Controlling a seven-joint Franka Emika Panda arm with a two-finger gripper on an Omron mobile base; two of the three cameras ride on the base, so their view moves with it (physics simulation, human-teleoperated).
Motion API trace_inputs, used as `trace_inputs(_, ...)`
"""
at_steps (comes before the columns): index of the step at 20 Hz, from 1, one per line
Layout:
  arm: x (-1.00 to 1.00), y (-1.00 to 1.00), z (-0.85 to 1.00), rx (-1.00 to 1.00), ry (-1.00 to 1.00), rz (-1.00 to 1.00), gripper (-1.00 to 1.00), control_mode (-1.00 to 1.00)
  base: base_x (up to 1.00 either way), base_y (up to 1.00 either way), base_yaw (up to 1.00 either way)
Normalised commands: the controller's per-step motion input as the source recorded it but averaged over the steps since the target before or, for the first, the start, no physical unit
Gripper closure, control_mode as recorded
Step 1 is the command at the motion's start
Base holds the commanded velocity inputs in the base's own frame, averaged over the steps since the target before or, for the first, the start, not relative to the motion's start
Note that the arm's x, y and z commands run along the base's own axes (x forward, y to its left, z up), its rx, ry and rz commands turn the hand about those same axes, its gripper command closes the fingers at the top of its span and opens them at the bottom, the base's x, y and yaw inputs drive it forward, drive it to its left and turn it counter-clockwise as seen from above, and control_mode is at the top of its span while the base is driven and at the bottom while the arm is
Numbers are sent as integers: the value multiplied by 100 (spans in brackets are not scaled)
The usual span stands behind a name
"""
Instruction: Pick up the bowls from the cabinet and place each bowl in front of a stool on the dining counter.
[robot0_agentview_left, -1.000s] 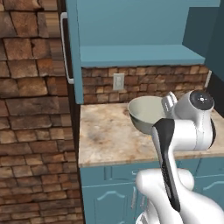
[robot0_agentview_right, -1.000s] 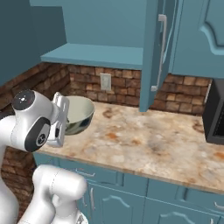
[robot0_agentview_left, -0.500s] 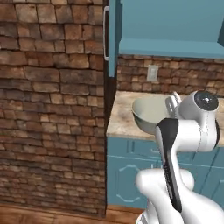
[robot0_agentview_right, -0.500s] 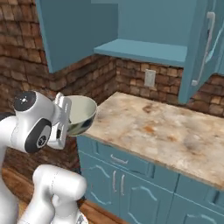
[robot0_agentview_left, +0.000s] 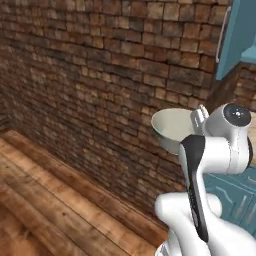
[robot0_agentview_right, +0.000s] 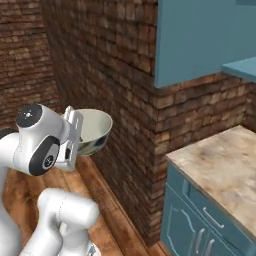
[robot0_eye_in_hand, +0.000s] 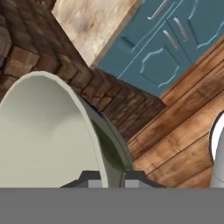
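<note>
The tool (robot0_eye_in_hand: 107, 178) is closed tight on the rim of the bowl (robot0_agentview_left: 172, 131) and holds it up in the air. The bowl is in front of the brick wall (robot0_agentview_left: 90, 90), above the wood floor (robot0_agentview_right: 107, 200). A kitchen counter (robot0_agentview_right: 222, 162) stands off to the side.

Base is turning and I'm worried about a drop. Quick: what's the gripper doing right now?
Gripper: shut on the rim of the beige-olive bowl, carried upright in front of the brick wall.

Brick wall (robot0_agentview_left: 90, 75) above wood plank floor (robot0_agentview_left: 45, 200); teal base cabinets (robot0_agentview_right: 200, 220) under stone countertop (robot0_agentview_right: 225, 160).
</note>
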Motion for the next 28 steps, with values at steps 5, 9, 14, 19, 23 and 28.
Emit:
trace_inputs(5,0,0,0,0,0,0,100,100,17,46,75)
trace_inputs(9,0,0,0,0,0,0,100,100,80,33,54)
trace_inputs(14,0,0,0,0,0,0,100,100,100,35,41)
trace_inputs(19,0,0,0,0,0,0,100,100,100,20,48)
trace_inputs(23,0,0,0,0,0,0,100,100,100,9,56)
trace_inputs(28,0,0,0,0,0,0,100,100,100,-6,63)
